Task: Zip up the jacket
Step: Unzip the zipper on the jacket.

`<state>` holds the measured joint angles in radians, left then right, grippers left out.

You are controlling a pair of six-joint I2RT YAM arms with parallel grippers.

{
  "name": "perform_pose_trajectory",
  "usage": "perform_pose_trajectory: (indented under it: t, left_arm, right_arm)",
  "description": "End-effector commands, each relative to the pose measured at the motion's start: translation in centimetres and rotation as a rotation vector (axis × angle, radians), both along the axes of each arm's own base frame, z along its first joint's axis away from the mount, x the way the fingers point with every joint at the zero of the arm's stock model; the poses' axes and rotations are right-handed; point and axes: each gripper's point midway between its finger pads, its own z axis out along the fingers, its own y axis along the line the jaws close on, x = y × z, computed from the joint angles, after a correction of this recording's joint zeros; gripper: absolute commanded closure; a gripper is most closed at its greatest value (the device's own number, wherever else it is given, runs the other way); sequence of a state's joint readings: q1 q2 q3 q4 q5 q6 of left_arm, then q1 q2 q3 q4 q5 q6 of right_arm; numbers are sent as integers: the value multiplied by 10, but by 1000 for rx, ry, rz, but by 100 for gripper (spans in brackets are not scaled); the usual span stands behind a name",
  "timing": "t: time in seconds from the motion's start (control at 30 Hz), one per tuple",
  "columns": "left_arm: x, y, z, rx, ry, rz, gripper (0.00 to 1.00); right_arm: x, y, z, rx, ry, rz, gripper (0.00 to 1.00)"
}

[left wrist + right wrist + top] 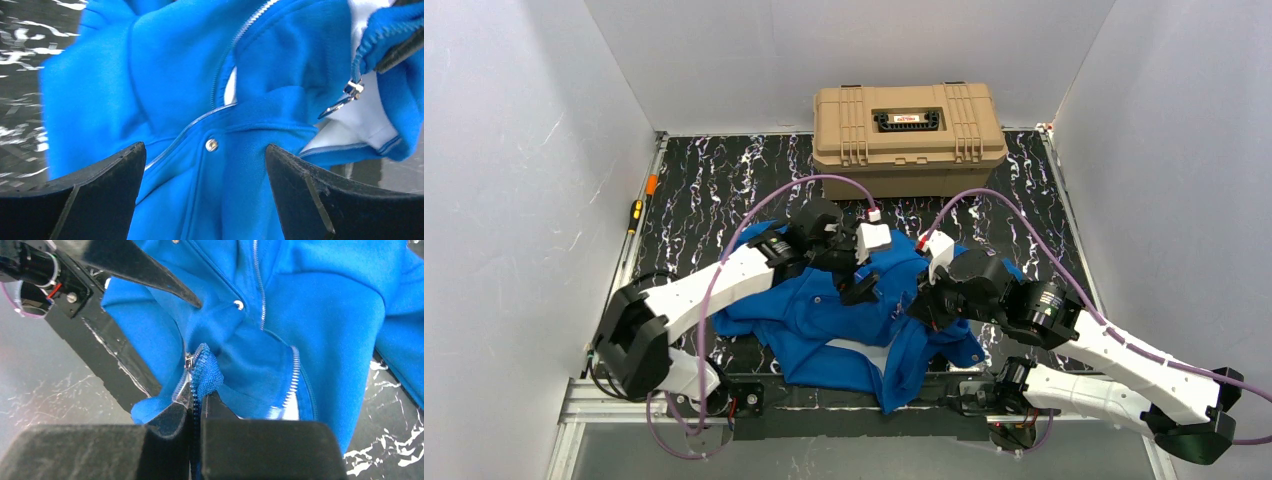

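The royal-blue jacket point(824, 320) lies crumpled on the dark marbled table near the front edge, its front open and pale lining point(864, 352) showing. My right gripper point(197, 395) is shut on the jacket's zipper edge point(204, 365), pinching the blue tape just below the metal slider point(189, 360). In the left wrist view the slider and its pull tab point(350, 95) hang from that held edge. My left gripper point(205, 160) is open, its two fingers astride the jacket front near a small snap point(211, 145), with the other zipper strip point(235, 45) running above it.
A tan hard-plastic case point(908, 135) stands at the back of the table. Screwdrivers point(636, 212) lie along the left rail. White walls close in the left, right and back sides. The arms' bases sit at the front edge.
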<state>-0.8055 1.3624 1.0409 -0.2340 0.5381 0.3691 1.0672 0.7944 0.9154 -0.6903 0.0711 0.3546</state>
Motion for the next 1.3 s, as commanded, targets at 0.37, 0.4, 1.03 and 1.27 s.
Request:
perform_pose_trajectory:
  t: [0.37, 0.4, 1.03, 1.27]
  left_arm:
    - [-56, -60, 24, -256, 363, -343, 10]
    - [-53, -65, 17, -242, 359, -320, 11]
    - [-24, 9, -29, -54, 58, -183, 100]
    - [16, 80, 21, 18, -495, -260, 100]
  right_arm:
    - [7, -25, -2, -46, -18, -110, 99]
    - [6, -25, -2, -44, -14, -107, 99]
    - [18, -27, 15, -33, -59, -164, 99]
    - [27, -1, 19, 15, -96, -117, 99]
